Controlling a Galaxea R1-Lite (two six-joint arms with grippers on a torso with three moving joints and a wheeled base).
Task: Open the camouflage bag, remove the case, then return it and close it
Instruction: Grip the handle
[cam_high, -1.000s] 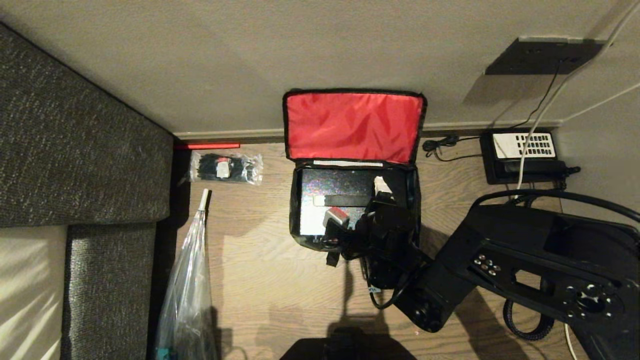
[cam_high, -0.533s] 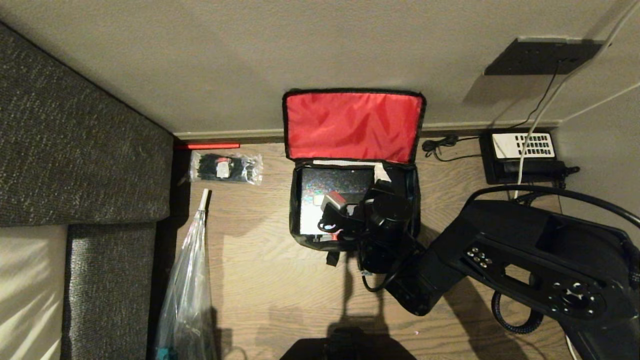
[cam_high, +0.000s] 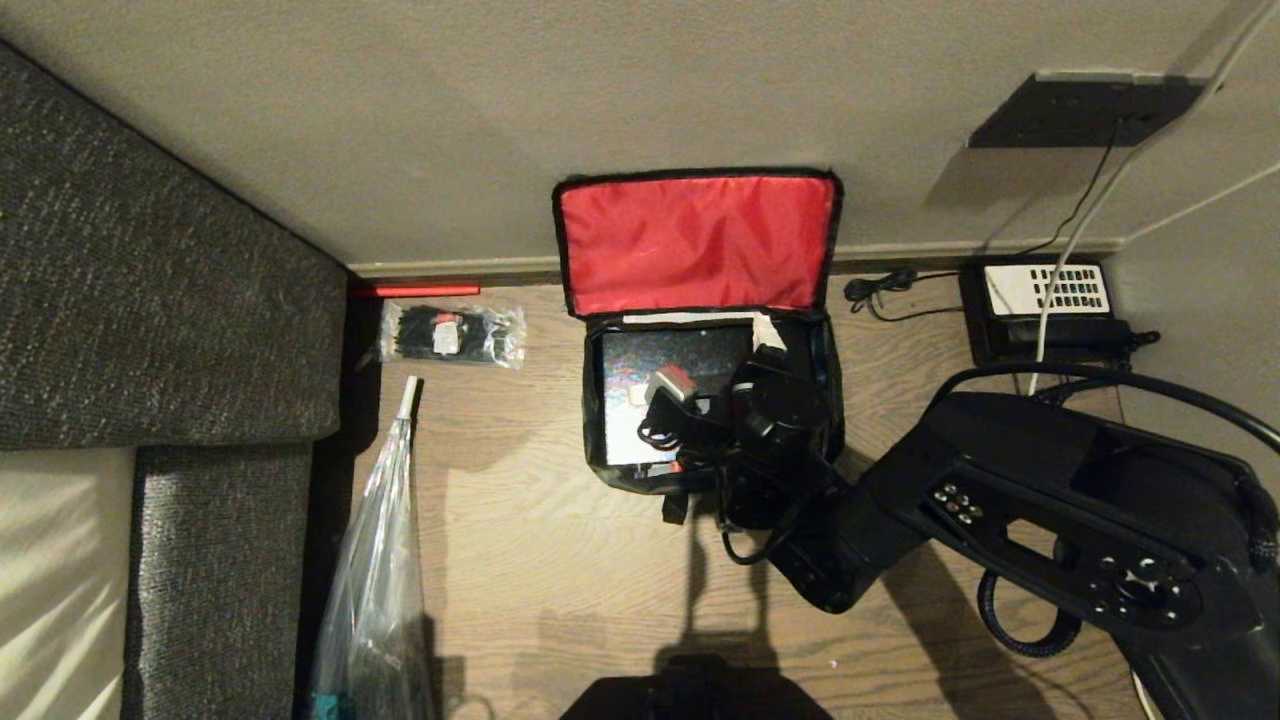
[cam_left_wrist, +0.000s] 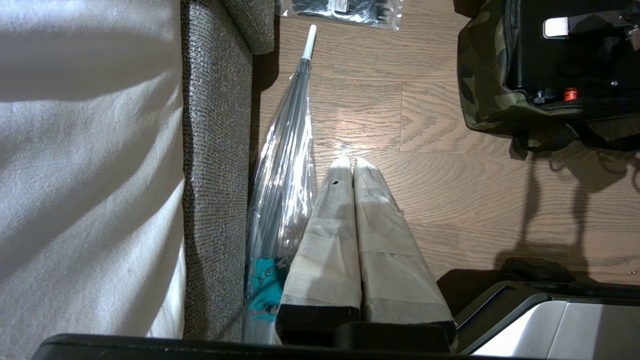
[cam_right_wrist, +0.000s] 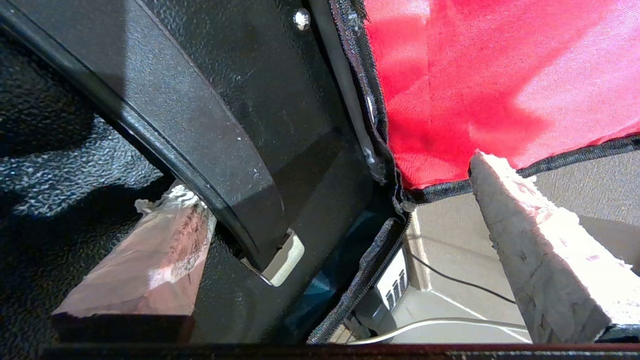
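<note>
The camouflage bag (cam_high: 592, 400) lies open on the wood floor against the wall, its red lid lining (cam_high: 695, 245) standing up. The black speckled case (cam_high: 680, 355) lies inside it, partly hidden by my right wrist. My right gripper (cam_high: 760, 345) hovers over the bag's far right corner, open wide. In the right wrist view one finger (cam_right_wrist: 150, 250) rests on the case (cam_right_wrist: 240, 75) beside its handle bar (cam_right_wrist: 165, 130); the other finger (cam_right_wrist: 540, 250) stands beyond the lid's corner (cam_right_wrist: 450, 100). My left gripper (cam_left_wrist: 347, 162) is shut and low over the floor, left of the bag (cam_left_wrist: 480, 95).
A grey sofa (cam_high: 150, 300) fills the left. A clear folded umbrella (cam_high: 375, 560) lies along it, with a clear packet of black items (cam_high: 450, 335) near the wall. A black telephone (cam_high: 1045, 310) with cables sits right of the bag. The right arm (cam_high: 1050, 520) spans the lower right.
My right gripper has moved across the case toward the wall and the lid hinge, still open. The red lid has shifted slightly left and up. The left arm has moved slightly.
</note>
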